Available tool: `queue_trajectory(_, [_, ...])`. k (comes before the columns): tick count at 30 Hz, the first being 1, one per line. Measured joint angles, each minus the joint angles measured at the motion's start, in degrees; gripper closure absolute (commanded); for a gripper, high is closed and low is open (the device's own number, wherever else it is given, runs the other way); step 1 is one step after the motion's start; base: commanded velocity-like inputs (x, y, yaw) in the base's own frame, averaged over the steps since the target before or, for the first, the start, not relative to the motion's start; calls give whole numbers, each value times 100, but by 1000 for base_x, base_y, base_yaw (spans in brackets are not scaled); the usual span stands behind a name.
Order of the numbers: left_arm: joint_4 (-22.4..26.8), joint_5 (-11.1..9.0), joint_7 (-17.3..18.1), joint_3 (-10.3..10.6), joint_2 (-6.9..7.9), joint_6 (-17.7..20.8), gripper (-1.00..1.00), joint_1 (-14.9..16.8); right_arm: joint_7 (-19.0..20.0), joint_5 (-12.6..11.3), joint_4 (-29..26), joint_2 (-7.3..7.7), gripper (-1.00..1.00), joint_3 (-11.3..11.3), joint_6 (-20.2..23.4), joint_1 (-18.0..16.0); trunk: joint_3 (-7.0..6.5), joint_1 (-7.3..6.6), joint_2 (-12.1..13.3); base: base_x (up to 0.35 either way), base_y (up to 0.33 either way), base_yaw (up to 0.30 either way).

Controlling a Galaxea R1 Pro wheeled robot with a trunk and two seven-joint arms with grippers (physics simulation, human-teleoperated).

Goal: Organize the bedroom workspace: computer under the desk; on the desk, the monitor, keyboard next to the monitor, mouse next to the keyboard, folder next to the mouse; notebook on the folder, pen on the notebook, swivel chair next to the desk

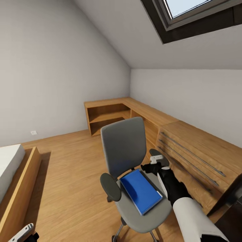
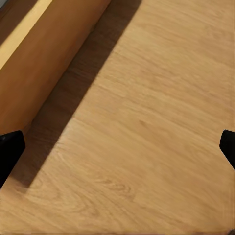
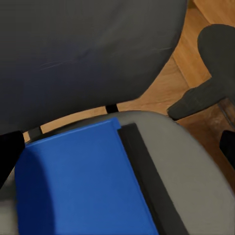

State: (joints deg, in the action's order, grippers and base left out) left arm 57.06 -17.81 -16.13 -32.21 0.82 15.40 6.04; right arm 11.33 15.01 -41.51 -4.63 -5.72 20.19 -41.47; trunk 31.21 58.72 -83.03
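From the head camera, a grey padded swivel chair (image 1: 134, 171) is seen on the wooden plank floor (image 1: 74, 174); a flat, rectangular blue folder (image 1: 141, 191) is laid on its seat. The right gripper (image 1: 155, 164) is held just above the folder's far corner, jaw state not discernible there. Low wooden shelving (image 1: 111, 116) is set along the walls.

Left wrist: the dark fingertips (image 2: 10, 149) are spread wide over grained floorboards, beside a wooden bed frame (image 2: 44, 63).

Right wrist: the fingertips (image 3: 9, 152) are spread apart over the glossy folder (image 3: 78, 186), which has a dark strip (image 3: 147, 181) along one edge.
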Motion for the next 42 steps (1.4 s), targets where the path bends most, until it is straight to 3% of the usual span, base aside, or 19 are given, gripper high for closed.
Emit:
queue_trajectory(4, [-1, 43, -4, 0, -52, -4, -100, 0, -1, 38, 229, 11, -100, 19, -319, -3, 72, 88, -161, 0, 0, 0])
queue_trajectory(8, [-2, 256, -5, 0, -70, -5, -100, 0, -5, 106, 390, 11, -100, 33, -659, -1, 144, 176, -321, 0, 0, 0])
queue_trajectory(17, [-57, 356, 4, 48, -70, 10, -100, 0, 3, 124, 720, 9, -100, 73, -799, -7, 305, 373, -682, 0, 0, 0])
queue_trajectory(21, [509, 353, -17, 292, -75, 128, -100, 0, 71, 106, 743, 11, -100, 68, -654, -18, 377, 461, -843, 0, 0, 0])
queue_trajectory(22, [908, 347, -42, 519, -98, 338, -100, 0, 134, 94, 746, 7, -100, 62, -466, -25, 394, 483, -883, 0, 0, 0])
queue_trajectory(25, [1502, 339, -88, 870, -154, 822, -100, -1, 226, 67, 747, 2, -100, 55, -172, -37, 449, 549, -1003, 0, 0, 0])
queue_trajectory(26, [1849, 325, -149, 1071, -225, 1290, -100, -3, 271, 26, 743, 0, -100, 52, -10, -45, 466, 571, -1043, 0, 0, 0])
queue_trajectory(30, [2347, 303, -374, 1353, -460, 2477, -100, 113, 327, -135, 738, -3, -100, 48, 224, -116, 538, 659, -1204, 0, 0, 0])
queue_trajectory(32, [2385, 288, -434, 1404, -546, 2742, -100, 323, 327, -207, 739, -3, -100, 48, 264, -174, 574, 703, -1284, 0, 0, 0])
queue_trajectory(35, [2010, 269, -505, 1467, -693, 3054, -100, 977, 291, -325, 749, -5, -100, 38, 296, -262, 628, 769, -1404, 0, 0, 0])
queue_trajectory(38, [1702, 231, -506, 1479, -753, 3139, -100, 1278, 281, -424, 769, 0, -100, -2, 295, -288, 682, 835, -1524, 0, 0, 0])
queue_trajectory(42, [1554, 136, -492, 1464, -802, 3117, -100, 1405, 273, -513, 827, 2, -100, -59, 284, -298, 754, 923, -1685, 0, 0, 0])
